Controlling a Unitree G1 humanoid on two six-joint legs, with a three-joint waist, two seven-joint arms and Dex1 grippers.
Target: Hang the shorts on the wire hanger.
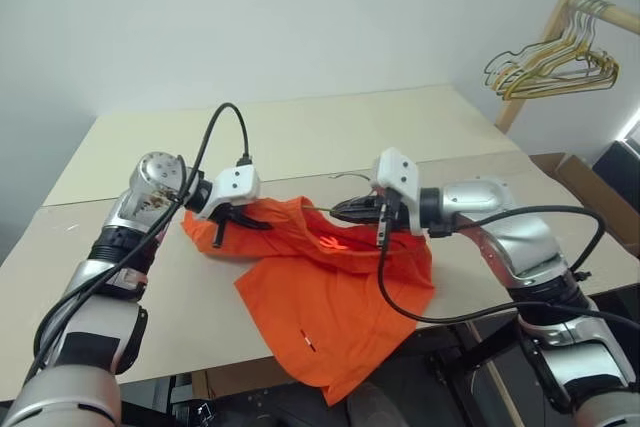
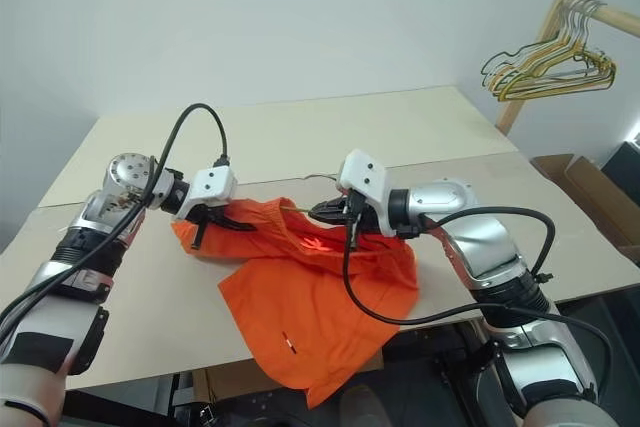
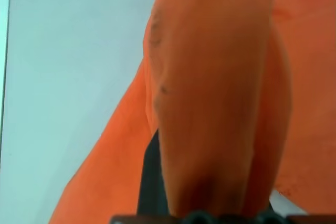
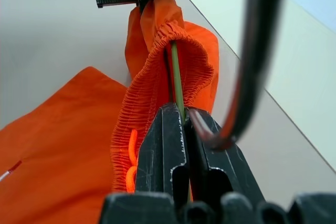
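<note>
The pale tan surface (image 1: 300, 137) carries everything, two boards butted together with a seam running across. Draped over its near edge lie the shorts (image 1: 330, 297), bright orange, one leg hanging past the edge, a tiny white mark low on the fabric. Their gathered waistband is lifted off the boards and stretched between the two arms.

Up at the far right a wooden rail (image 1: 590, 12) holds a bunch of yellow and dark hangers (image 1: 550, 62) (well apart from the work).

The left pincer (image 1: 238, 215) is clamped on the shorts at the waistband's left end, fabric bunched around its black fingers; its wrist camera sees orange cloth pressed close.

The right pincer (image 4: 181, 129) has its jaws together on the wire hanger (image 4: 176, 80), a thin greenish-tan rod that runs out from between the fingers into the ruffled elastic of the waistband. In the right wrist view the waistband wraps around that wire, and the left pincer grips the cloth at the far end. A black cable (image 1: 430, 287) loops below the right wrist.
</note>
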